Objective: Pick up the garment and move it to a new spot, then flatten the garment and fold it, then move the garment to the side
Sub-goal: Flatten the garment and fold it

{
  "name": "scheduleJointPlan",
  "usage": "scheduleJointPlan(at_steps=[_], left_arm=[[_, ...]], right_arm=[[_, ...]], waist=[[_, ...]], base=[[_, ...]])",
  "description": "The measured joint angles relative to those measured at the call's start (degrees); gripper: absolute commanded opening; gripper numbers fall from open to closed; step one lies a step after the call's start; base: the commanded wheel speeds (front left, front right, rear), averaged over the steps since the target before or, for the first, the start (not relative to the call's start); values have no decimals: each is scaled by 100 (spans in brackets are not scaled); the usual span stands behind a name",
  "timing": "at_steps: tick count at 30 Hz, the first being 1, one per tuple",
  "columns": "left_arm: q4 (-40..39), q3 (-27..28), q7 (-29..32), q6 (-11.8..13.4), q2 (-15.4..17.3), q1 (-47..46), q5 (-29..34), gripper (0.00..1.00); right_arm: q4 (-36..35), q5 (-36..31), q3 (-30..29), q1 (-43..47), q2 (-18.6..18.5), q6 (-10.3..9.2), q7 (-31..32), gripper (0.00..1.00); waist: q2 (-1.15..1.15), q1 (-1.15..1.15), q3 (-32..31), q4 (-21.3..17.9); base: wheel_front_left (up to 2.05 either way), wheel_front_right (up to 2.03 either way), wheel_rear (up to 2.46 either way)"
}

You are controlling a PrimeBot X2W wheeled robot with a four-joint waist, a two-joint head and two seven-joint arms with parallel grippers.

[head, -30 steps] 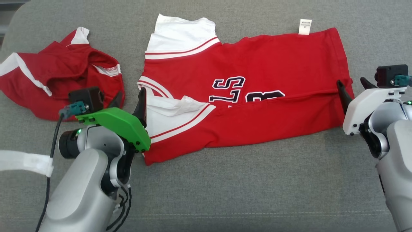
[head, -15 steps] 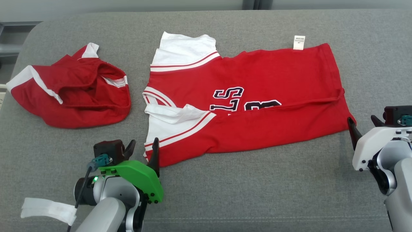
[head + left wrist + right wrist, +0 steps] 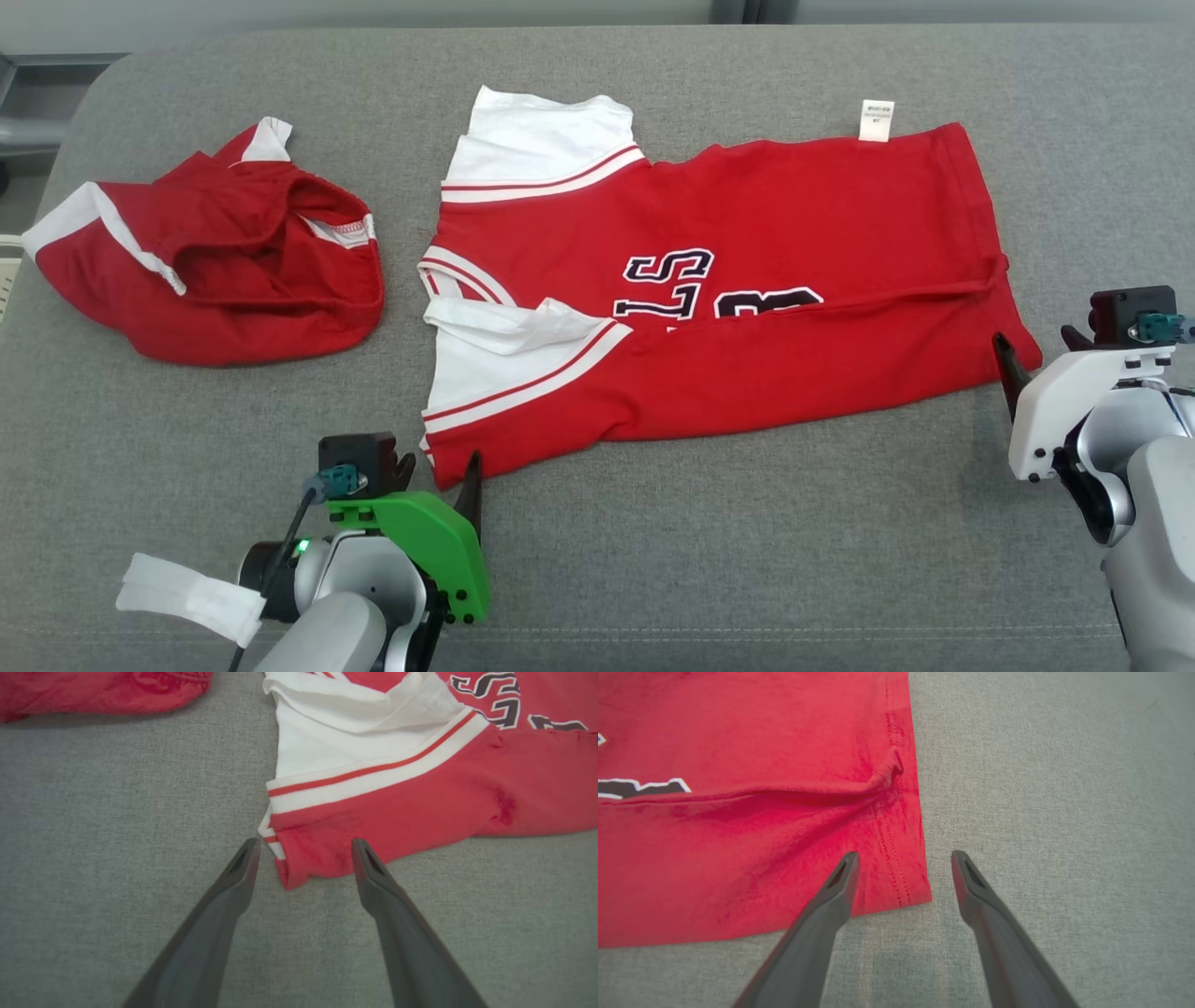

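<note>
The red jersey [image 3: 728,308] lies spread across the middle of the grey surface [image 3: 747,560], with its near long edge folded over the lettering. The left gripper [image 3: 439,462] is spread and empty, and its fingers frame the jersey's near left corner. The right gripper [image 3: 1034,336] is also spread and frames the near right hem corner. A second red garment [image 3: 215,271] lies crumpled by the left edge. Bare surface runs along the near edge.
</note>
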Motion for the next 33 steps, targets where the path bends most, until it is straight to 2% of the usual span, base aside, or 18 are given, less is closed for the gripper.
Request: scheduleJointPlan(at_steps=[21,22,23,25,27,28,29,30,31,32,33], left_arm=[[580,-142,29,-133,-119,-271,-7,100],[586,-147,29,-141,-120,-288,-9,100],[590,-148,30,-148,-123,-301,-12,100],[599,-151,27,-160,-134,-320,-18,100],[615,-156,27,-167,-136,-332,-19,100],[620,-165,29,-168,-140,-339,-19,98],[624,-172,38,-174,-142,-342,-25,93],[626,-172,46,-175,-142,-344,-32,89],[628,-178,53,-175,-142,-348,-40,77],[633,-179,53,-176,-143,-352,-45,67],[639,-179,53,-176,-145,-353,-52,49]], right_arm=[[570,27,346,-512,-56,0,158,100],[579,33,378,-532,-66,0,158,100],[580,45,399,-544,-73,0,158,93],[581,68,432,-548,-82,0,157,96],[580,68,453,-549,-124,0,156,95],[580,68,457,-549,-144,0,157,88],[579,68,461,-549,-156,0,172,74],[575,70,475,-549,-160,0,200,64],[566,74,494,-549,-163,0,205,49],[554,83,515,-549,-165,0,221,44],[544,97,532,-548,-168,0,247,41]], waist=[[0,0,357,-54],[0,0,368,-53],[0,0,377,-52],[0,0,387,-55],[0,0,387,-61],[0,0,387,-66],[0,0,387,-70],[0,0,386,-74],[0,0,386,-80],[0,0,387,-85],[0,0,389,-92]], base=[[0,0,0],[0,0,0],[0,0,0],[0,0,0],[0,0,0],[0,0,0],[0,0,0],[0,0,0],[0,0,0],[0,0,0],[0,0,0]])
